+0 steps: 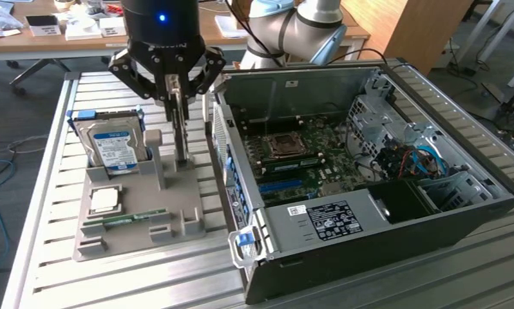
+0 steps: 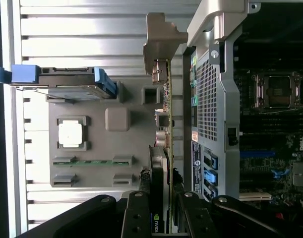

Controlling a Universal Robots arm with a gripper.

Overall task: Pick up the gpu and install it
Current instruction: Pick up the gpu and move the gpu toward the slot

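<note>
The gripper [image 1: 176, 96] hangs in the upper left part of the exterior view, straight above the gray holder [image 1: 128, 241] on the tabletop [image 1: 42, 244]. Its jaws are pinching the upper edge of the gpu [image 1: 182, 138]. The card hangs on its edge above the holder, held by the jaws from above by its two flat faces. In the wrist view the gpu [image 2: 165, 99] appears edge-on between the jaws, with its silvery bracket [image 2: 161, 39] at the far end. Its lower edge is clear of the slot. The hard drive [image 1: 111, 145] stands upright on the exterior view's left, apart from the card. The open computer case [image 1: 369, 270] lies just beside the holder on the exterior view's right. Its motherboard [image 1: 300, 161] faces up, which seems to keep the slots reachable from above.
</note>
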